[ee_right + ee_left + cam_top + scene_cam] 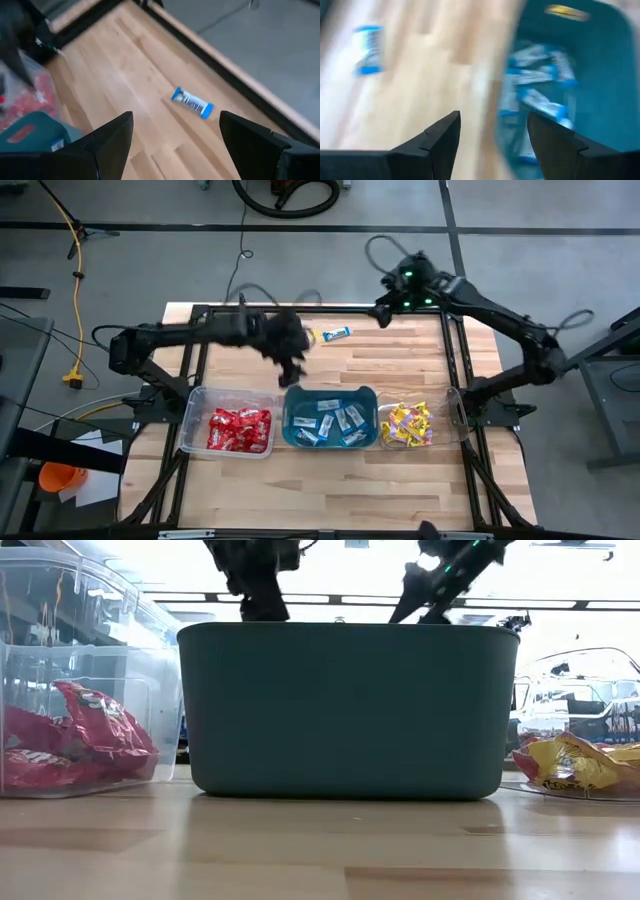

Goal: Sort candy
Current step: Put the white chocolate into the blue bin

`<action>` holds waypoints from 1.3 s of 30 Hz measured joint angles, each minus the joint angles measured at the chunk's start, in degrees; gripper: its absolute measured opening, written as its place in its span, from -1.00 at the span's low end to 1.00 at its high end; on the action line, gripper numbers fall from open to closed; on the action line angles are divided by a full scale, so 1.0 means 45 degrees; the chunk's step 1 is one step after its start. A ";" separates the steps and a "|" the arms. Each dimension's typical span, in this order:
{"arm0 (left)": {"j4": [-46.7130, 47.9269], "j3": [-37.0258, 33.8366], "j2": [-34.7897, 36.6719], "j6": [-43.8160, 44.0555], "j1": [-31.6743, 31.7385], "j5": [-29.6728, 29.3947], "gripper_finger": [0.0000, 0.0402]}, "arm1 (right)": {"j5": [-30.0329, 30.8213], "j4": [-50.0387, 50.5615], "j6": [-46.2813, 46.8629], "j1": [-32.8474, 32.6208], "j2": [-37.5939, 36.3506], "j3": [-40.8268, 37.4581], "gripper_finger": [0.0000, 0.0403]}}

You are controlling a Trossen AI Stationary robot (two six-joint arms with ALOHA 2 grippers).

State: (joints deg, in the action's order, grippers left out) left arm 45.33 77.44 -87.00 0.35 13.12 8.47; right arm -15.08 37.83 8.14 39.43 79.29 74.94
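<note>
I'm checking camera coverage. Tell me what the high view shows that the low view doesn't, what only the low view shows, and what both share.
Only the high view shows the loose blue-and-white candy lying on the table's far side and the blue-and-white packets inside the teal tub.

Only the low view shows the tub's solid side wall, which hides what is inside it.

Both show the red candy, the yellow candy, the tub and both hands.
</note>
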 joint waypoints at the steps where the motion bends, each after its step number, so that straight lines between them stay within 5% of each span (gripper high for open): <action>1: 0.0252 0.0105 0.0075 0.0012 0.0506 -0.0020 0.08 | 0.0001 -0.0137 0.0107 -0.0057 0.0397 -0.0002 0.45; 9: -0.0080 0.0112 0.0946 0.0445 0.3251 0.0456 0.09 | -0.0589 -0.2071 0.2931 0.0221 0.3761 0.0593 0.45; 19: -0.2067 -0.1486 0.1860 0.0574 0.3523 0.0767 0.09 | -0.0377 0.0304 0.3289 0.0663 0.8246 0.4411 0.45; 33: -0.1959 -0.1893 0.1904 0.0001 0.3509 0.0716 0.09 | -0.0373 0.3862 -0.5581 -0.0045 1.1559 0.7883 0.45; 39: -0.1938 -0.1893 0.1904 0.0100 0.3509 0.0660 0.09 | 0.1739 0.3809 -0.8005 -0.0538 1.2278 0.7868 0.45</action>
State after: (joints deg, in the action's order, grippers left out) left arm 36.61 68.93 -78.43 0.80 28.91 11.44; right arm -7.25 54.97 -27.88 37.01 134.54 110.34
